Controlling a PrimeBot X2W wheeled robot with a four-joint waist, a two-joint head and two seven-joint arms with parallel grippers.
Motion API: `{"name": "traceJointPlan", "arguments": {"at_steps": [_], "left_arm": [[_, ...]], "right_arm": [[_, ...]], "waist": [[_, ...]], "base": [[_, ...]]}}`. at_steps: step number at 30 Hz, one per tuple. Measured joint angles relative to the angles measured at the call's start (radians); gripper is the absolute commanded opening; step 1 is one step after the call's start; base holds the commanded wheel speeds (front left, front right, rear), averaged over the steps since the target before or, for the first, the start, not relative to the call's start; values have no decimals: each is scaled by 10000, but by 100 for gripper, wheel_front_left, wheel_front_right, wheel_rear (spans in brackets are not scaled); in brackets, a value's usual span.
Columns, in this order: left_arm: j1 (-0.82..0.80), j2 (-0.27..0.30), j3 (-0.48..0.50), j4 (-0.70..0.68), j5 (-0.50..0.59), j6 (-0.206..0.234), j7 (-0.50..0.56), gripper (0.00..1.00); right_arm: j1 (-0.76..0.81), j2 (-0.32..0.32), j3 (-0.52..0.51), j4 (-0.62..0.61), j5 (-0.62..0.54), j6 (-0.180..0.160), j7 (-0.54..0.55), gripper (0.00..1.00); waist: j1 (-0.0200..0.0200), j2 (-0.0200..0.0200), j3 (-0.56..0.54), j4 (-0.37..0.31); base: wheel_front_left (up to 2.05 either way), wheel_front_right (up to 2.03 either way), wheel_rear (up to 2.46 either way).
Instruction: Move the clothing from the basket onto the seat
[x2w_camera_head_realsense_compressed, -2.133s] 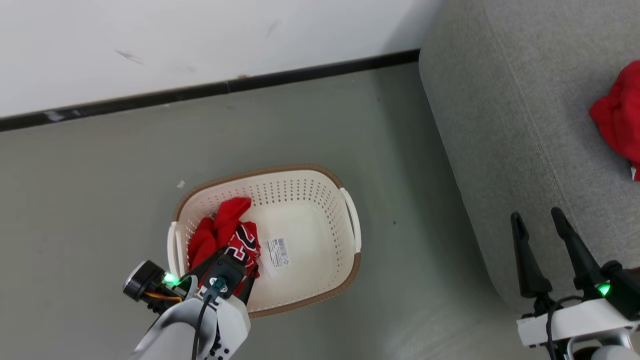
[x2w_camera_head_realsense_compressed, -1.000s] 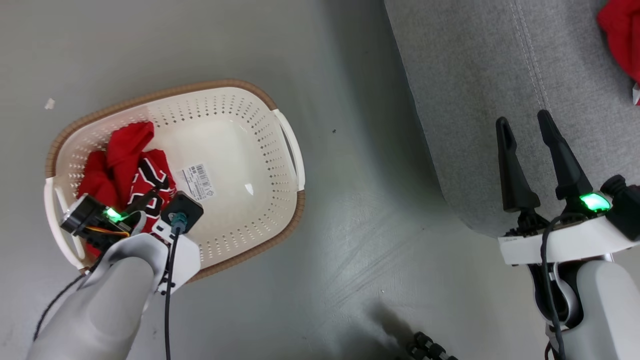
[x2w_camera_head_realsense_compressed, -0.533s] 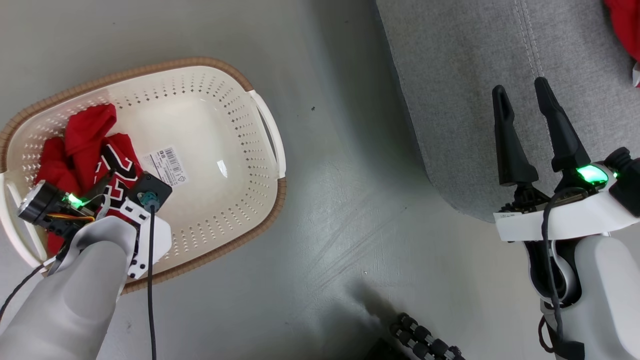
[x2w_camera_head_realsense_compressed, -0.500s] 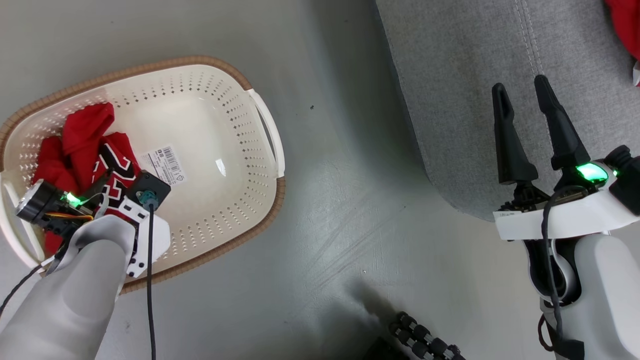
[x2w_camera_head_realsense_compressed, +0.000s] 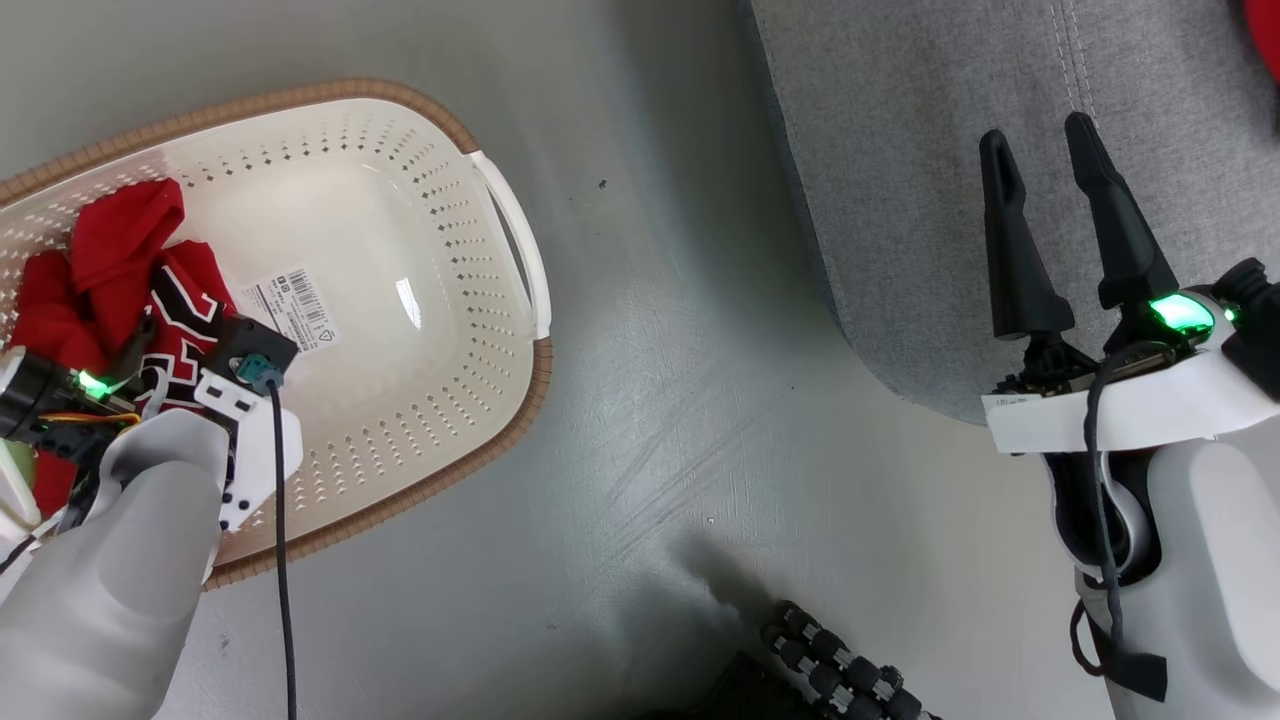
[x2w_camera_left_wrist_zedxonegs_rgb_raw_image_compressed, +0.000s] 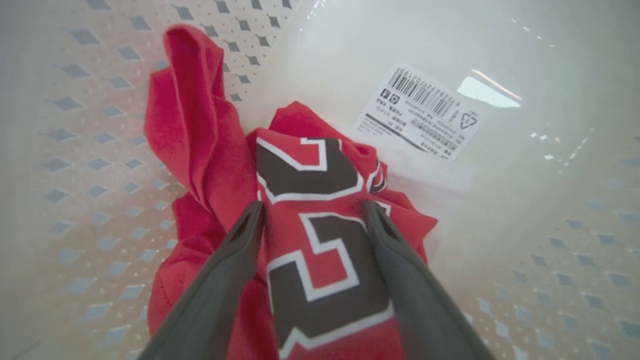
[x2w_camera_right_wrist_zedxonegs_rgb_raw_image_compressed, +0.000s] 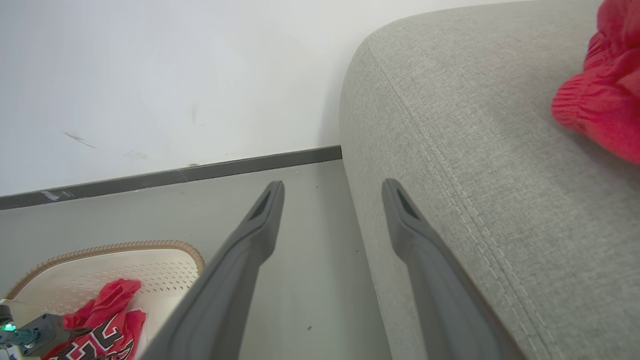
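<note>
The cream basket (x2w_camera_head_realsense_compressed: 455, 190) stands on the floor at the left. A crumpled red jersey with black-and-white lettering (x2w_camera_left_wrist_zedxonegs_rgb_raw_image_compressed: 310, 250) lies at its left end, beside another red fold (x2w_camera_head_realsense_compressed: 115, 235). My left gripper (x2w_camera_left_wrist_zedxonegs_rgb_raw_image_compressed: 311, 207) is down inside the basket. It is open, and its fingers (x2w_camera_left_wrist_zedxonegs_rgb_raw_image_compressed: 235, 260) straddle the jersey's lettering. At the right, my right gripper (x2w_camera_head_realsense_compressed: 1035, 132) stands open and empty over the rounded corner of the grey sofa (x2w_camera_head_realsense_compressed: 930, 90). A red garment (x2w_camera_right_wrist_zedxonegs_rgb_raw_image_compressed: 605, 85) lies on the sofa (x2w_camera_right_wrist_zedxonegs_rgb_raw_image_compressed: 500, 190) beyond that gripper (x2w_camera_right_wrist_zedxonegs_rgb_raw_image_compressed: 334, 186).
A barcode sticker (x2w_camera_head_realsense_compressed: 290, 305) is on the basket's floor. Grey floor (x2w_camera_head_realsense_compressed: 680, 380) separates basket and sofa. A black ribbed part (x2w_camera_head_realsense_compressed: 840, 670) pokes in at the bottom edge. A white wall with a dark baseboard (x2w_camera_right_wrist_zedxonegs_rgb_raw_image_compressed: 200, 172) runs behind.
The head camera has moved, so the basket now sits farther left and higher in the picture. My left gripper stays open on the jersey in the basket. The right gripper remains open.
</note>
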Motion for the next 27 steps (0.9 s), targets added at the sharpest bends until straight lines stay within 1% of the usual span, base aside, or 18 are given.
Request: {"name": "traceJointPlan", "arguments": {"at_steps": [3, 4, 5, 6, 7, 15, 17, 20, 22, 27], "left_arm": [[-136, 17, 10, 46, 0, 81, 33, 100], [-153, 10, 13, 92, 0, 121, 36, 94], [-153, 2, 12, 117, 0, 157, 35, 55], [-153, -6, 10, 132, -2, 157, 31, 32], [-153, -17, 10, 142, -2, 157, 31, 0], [-195, -226, -167, -75, -2, 140, -343, 0], [-265, -318, -219, -209, -2, 52, -491, 0], [-311, -391, -230, -380, -19, 40, -681, 0], [-312, -464, -245, -508, -31, -121, -832, 0], [-311, -721, -320, -911, -132, -334, -1152, 0]], "right_arm": [[-165, 0, 12, 33, 79, 0, 0, 100], [-231, 0, 12, 42, 102, 0, 0, 100], [-254, 0, 12, 69, 105, 0, 0, 100], [-289, 0, 10, 96, 134, 0, 0, 100], [-318, 0, 8, 111, 155, 0, 0, 100], [-359, 0, -96, 274, 155, 0, 0, 100], [-412, 0, -123, 290, 155, 0, 0, 100], [-521, 0, -127, 314, 153, 0, 0, 100], [-604, 0, -117, 328, 151, 0, 0, 100], [-732, 0, -44, 359, 42, 0, 0, 100]], "waist": [[0, 0, 67, -27], [0, 0, 100, -44], [0, 0, 106, -50], [0, 0, 107, -53], [0, -1, 106, -56], [0, 0, 33, -47], [0, 0, 1, -27], [0, 0, -38, 2], [0, 0, -80, 39], [0, 0, -226, 165]], "base": [[0, 0, 0], [0, 0, 0], [0, 0, 0], [0, 0, 0], [0, 0, 0], [0, 0, 0], [0, 0, 0], [0, 0, 0], [0, 0, 0], [0, 0, 0]]}}
